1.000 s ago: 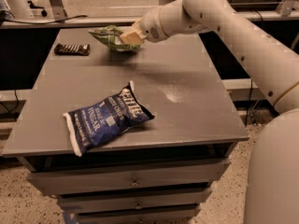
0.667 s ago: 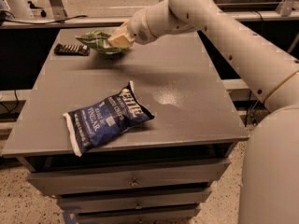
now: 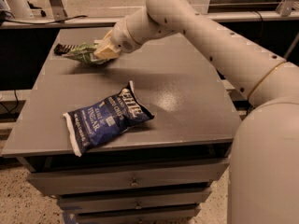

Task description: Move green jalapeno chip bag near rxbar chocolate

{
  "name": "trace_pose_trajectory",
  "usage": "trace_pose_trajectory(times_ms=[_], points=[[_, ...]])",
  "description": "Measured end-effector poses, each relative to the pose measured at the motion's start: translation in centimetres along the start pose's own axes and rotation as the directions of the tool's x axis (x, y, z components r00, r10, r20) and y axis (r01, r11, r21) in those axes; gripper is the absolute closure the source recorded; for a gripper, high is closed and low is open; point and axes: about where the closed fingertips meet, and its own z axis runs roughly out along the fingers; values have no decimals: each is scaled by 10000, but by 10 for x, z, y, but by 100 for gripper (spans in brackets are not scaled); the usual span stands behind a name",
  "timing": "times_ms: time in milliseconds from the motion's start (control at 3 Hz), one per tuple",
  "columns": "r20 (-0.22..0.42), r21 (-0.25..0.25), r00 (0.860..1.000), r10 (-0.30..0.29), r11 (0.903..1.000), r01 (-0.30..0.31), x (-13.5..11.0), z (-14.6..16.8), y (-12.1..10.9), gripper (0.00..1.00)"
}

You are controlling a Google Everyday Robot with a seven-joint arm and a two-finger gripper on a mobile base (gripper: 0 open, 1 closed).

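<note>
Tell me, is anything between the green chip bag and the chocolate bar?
Nothing visible. The gripper is releasing the green jalapeno chip bag right beside the rxbar chocolate at a far corner of the table; the blue chip bag lies nearer the front, aside.

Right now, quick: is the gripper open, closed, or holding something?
Gripper: opening to release the green jalapeno chip bag, at the far left of the table, next to the rxbar chocolate.
</note>
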Motion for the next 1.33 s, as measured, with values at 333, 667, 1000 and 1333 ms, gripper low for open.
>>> trace_pose_trajectory(times_ms=[333,667,1000,1333], points=[[-603,-341,9979,-228,9992,208,20,9,7,59],[-1035,-447,9939,-372,9985,327,36,8,5,36],[-1323,-444,9901,-457,9982,402,45,4,0,13],[-1437,-372,9884,-482,9984,433,49,-4,-6,0]])
